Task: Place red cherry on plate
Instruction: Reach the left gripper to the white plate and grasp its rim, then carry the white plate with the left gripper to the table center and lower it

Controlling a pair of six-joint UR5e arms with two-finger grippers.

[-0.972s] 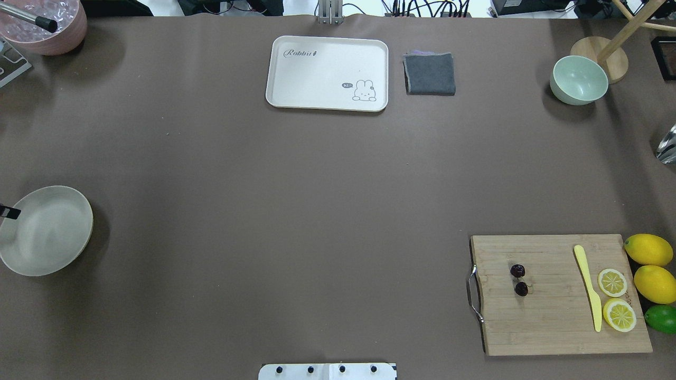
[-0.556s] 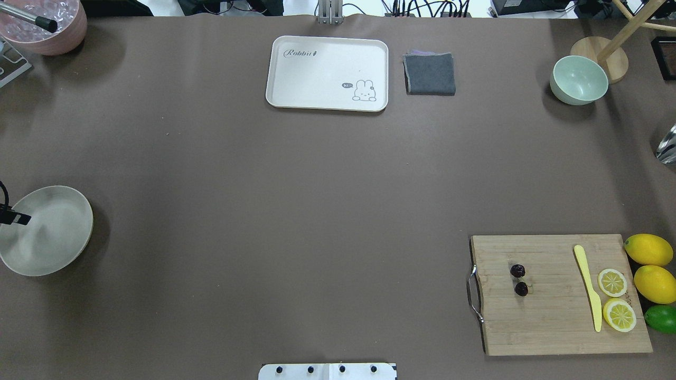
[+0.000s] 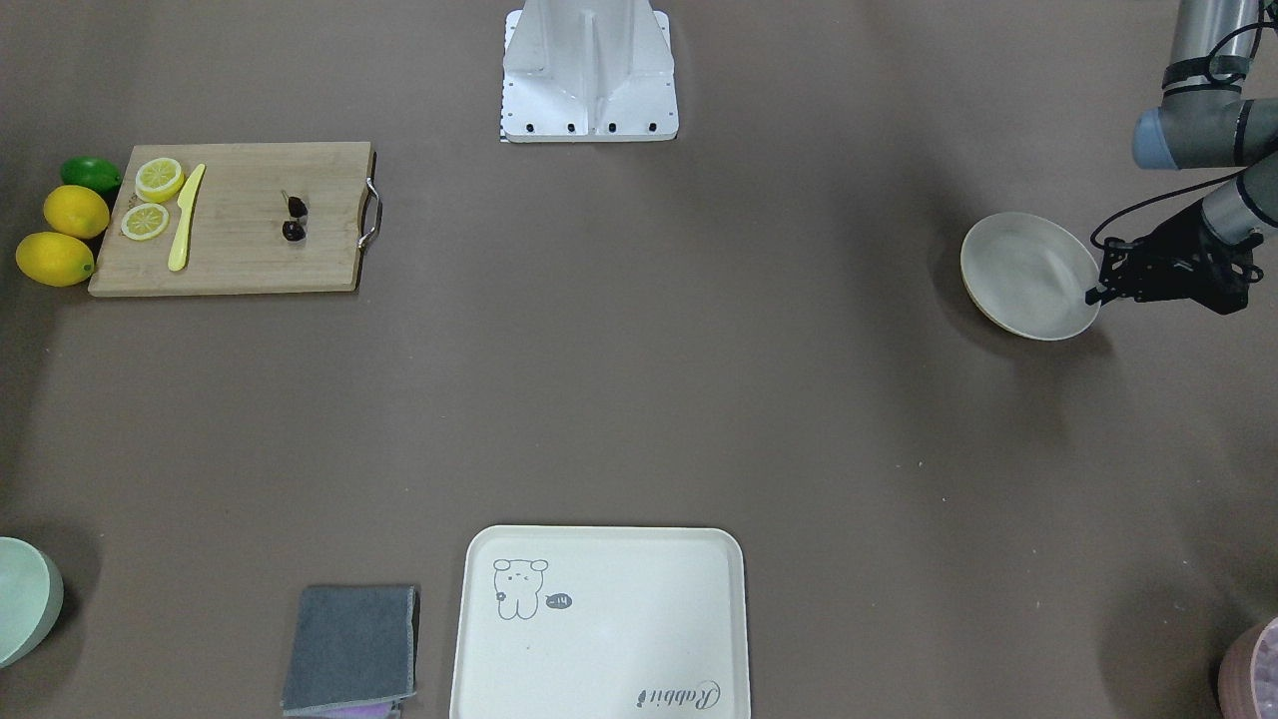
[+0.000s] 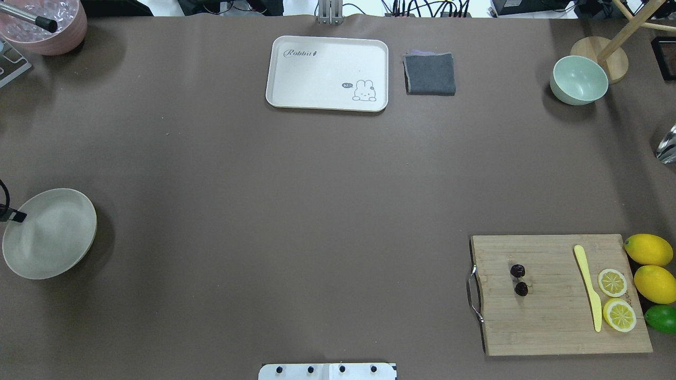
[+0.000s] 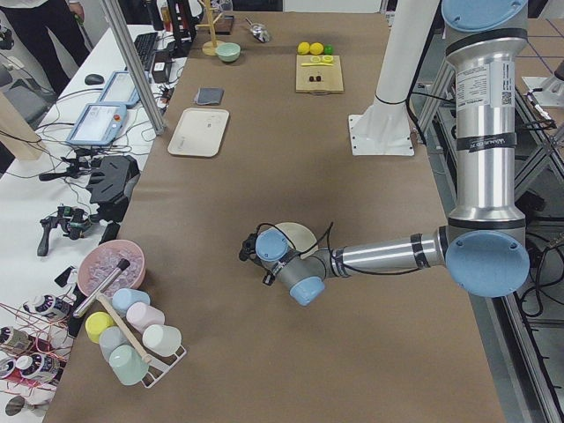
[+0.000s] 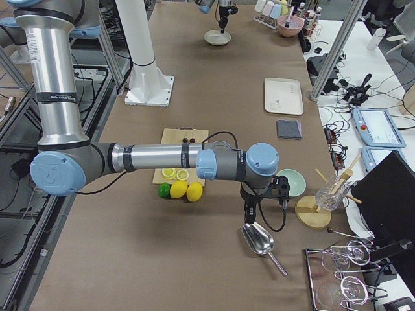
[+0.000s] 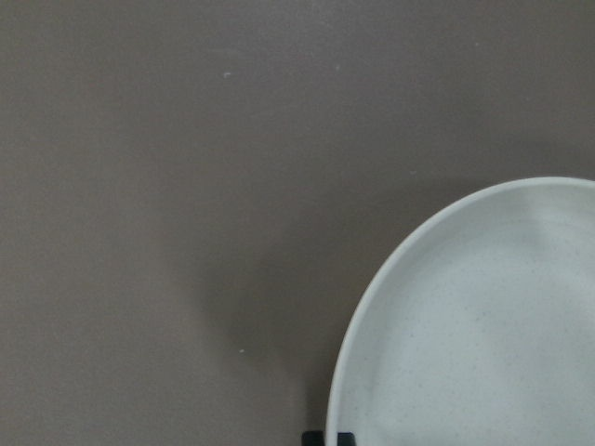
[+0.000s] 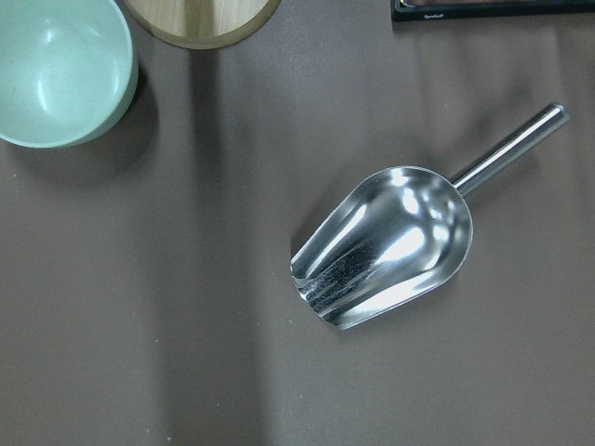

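Red cherry (image 4: 519, 279): rests on the cutting board (image 4: 554, 322), near its handle end; judged light, small, glossy and prone to roll; take hold across one fruit or at the stems, with light force. Plate (image 4: 50, 237): well apart from the board, beyond its handle end; open table between them. Left gripper (image 3: 1106, 290): appears pinched onto the plate rim. Right gripper (image 6: 248, 215): beyond the board's opposite end, above a scoop (image 8: 386, 246); its opening cannot be told.
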